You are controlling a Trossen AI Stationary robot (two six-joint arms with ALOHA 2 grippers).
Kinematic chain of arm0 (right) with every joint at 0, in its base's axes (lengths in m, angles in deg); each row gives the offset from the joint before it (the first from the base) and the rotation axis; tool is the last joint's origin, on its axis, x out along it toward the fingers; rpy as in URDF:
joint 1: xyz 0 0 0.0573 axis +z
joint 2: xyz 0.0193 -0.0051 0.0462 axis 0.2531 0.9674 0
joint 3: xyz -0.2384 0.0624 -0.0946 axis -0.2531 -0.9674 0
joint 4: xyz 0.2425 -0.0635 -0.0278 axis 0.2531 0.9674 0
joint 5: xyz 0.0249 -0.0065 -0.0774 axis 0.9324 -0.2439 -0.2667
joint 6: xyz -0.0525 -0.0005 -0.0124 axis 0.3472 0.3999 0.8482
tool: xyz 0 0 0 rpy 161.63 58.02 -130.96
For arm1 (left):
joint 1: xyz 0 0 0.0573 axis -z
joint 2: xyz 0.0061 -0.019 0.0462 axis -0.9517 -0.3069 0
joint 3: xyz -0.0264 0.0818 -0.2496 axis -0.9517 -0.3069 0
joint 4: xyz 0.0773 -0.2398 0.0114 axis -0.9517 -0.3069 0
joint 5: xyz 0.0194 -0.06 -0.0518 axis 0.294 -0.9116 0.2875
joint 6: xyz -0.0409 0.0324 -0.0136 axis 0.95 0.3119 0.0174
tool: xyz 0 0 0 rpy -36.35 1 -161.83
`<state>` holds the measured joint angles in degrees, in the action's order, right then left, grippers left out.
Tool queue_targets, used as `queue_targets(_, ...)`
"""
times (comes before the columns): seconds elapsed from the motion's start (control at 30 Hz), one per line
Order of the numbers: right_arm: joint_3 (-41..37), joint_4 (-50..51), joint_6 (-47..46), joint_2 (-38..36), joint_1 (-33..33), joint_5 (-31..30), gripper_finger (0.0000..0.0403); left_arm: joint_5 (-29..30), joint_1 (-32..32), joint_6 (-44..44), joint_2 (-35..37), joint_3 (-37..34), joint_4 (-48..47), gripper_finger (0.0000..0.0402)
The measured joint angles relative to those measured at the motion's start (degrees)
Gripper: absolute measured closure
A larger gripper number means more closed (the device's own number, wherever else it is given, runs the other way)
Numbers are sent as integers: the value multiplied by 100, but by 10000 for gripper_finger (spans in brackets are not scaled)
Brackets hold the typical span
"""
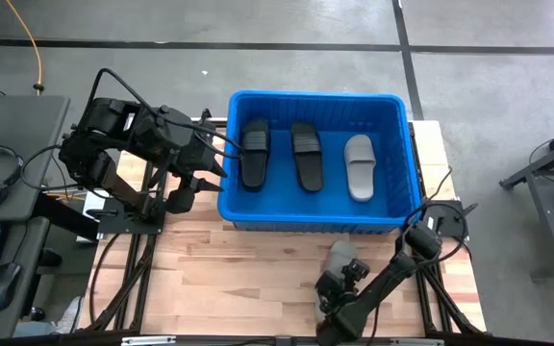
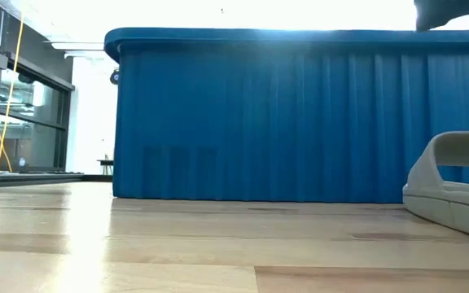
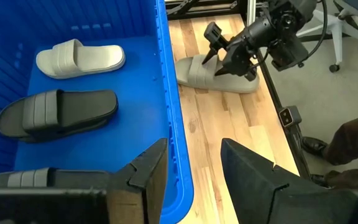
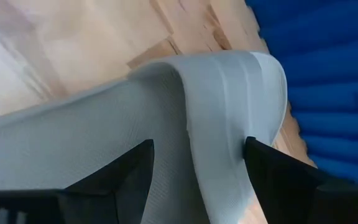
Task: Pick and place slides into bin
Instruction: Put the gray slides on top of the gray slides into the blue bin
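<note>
The blue bin (image 1: 315, 223) holds two black slides (image 1: 255, 154) (image 1: 306, 156) and one light grey slide (image 1: 359, 165), all flat on its floor. Another light grey slide (image 1: 339, 256) lies sole-down on the wooden table in front of the bin, seen also in the low view (image 2: 454, 187). My right gripper (image 4: 197, 168) is open and slants down over this slide, with its fingers on either side of the ribbed strap (image 4: 229, 106). My left gripper (image 3: 194, 165) hangs open at the bin's left near corner with nothing between its fingers. My right gripper straddles the strap of the grey slide on the table from above, one finger (image 4: 126, 171) over the footbed and the other (image 4: 272, 171) beside the strap's outer edge. I cannot tell whether either finger touches the slide. The slide rests flat on the table.
The bin's near wall (image 2: 300, 114) stands just behind the loose slide. Bare wood (image 1: 239, 269) lies to the slide's left. A person's leg and shoe (image 3: 347, 149) show beyond the table's near edge, beside an office chair.
</note>
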<state>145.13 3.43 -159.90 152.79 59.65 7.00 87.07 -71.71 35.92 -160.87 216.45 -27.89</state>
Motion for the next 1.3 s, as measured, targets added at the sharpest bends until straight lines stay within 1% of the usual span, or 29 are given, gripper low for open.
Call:
queue_targets(0.1, 0, 62, -190, 26, 0, 48, 177, 0, 1, 4, 0, 0, 0, 263)
queue_targets(0.2, 2, 136, -308, 26, -2, 48, 205, 0, 1, 15, 0, 0, 0, 263)
queue_targets(0.5, 9, 135, -274, 26, -11, 298, 320, 0, 1, 13, 0, 0, 0, 263)
queue_targets(0.7, 13, 137, -261, -103, -10, 344, 393, 0, 1, 13, 0, 0, 0, 263)
queue_targets(0.77, 13, 120, -262, -197, 2, 335, 397, 0, 1, 11, 0, 0, 2, 263)
queue_targets(0.83, 13, 92, -239, -291, 4, 322, 393, 0, 1, 13, 0, 0, 0, 263)
queue_targets(1.03, 116, 101, 185, -617, 11, 486, 399, 2, -1, 20, 0, 0, 0, 263)
queue_targets(1.3, 671, 116, 473, -1154, 28, 138, 401, 69, -1, 191, 0, 0, 0, 263)
